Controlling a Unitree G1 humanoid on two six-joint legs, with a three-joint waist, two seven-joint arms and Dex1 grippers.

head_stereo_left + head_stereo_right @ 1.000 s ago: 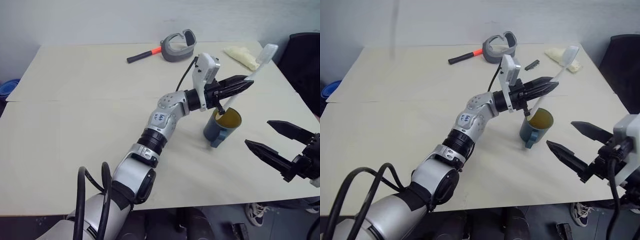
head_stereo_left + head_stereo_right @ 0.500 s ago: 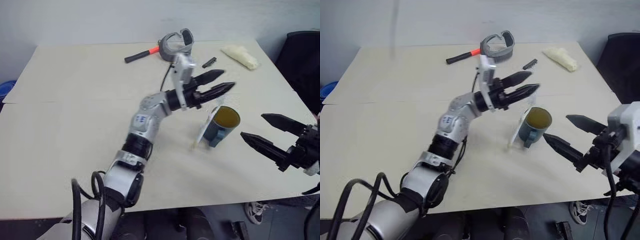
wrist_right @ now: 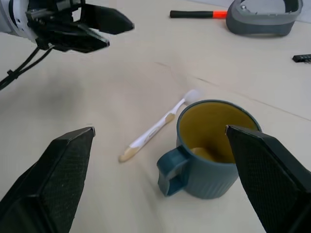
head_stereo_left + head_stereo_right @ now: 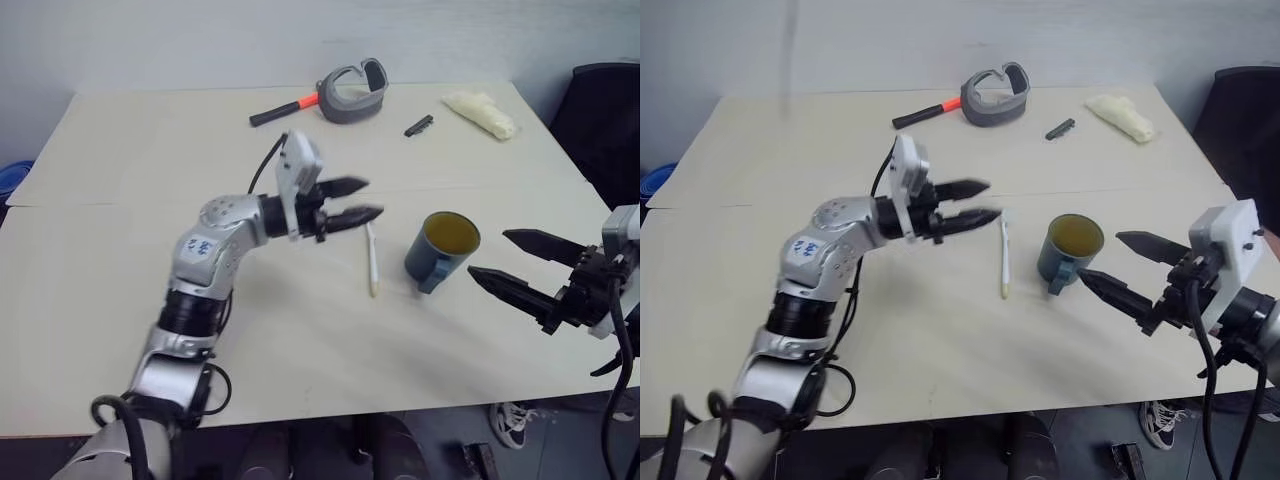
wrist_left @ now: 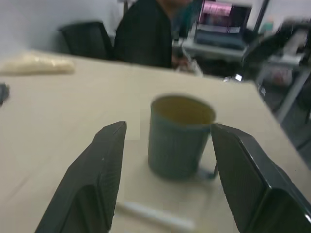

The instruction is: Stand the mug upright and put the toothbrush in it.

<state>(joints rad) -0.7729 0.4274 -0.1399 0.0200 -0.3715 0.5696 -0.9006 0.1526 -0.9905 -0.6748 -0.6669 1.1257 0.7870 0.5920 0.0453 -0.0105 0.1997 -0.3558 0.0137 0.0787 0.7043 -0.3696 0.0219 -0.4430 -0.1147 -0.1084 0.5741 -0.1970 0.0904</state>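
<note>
Teal mug (image 4: 441,250) stands upright; toothbrush (image 4: 372,257) lies beside it; both grippers' jaws wide, empty.

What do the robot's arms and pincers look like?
The left arm is shiny silver with black ring joints, a small blue marking on its elbow, and thin black cables looping near the wrist and shoulder. A white box sits on its wrist. The left pincer and the right pincer each have two pointed black fingers. The right wrist carries a white box and black cables as well.
</note>
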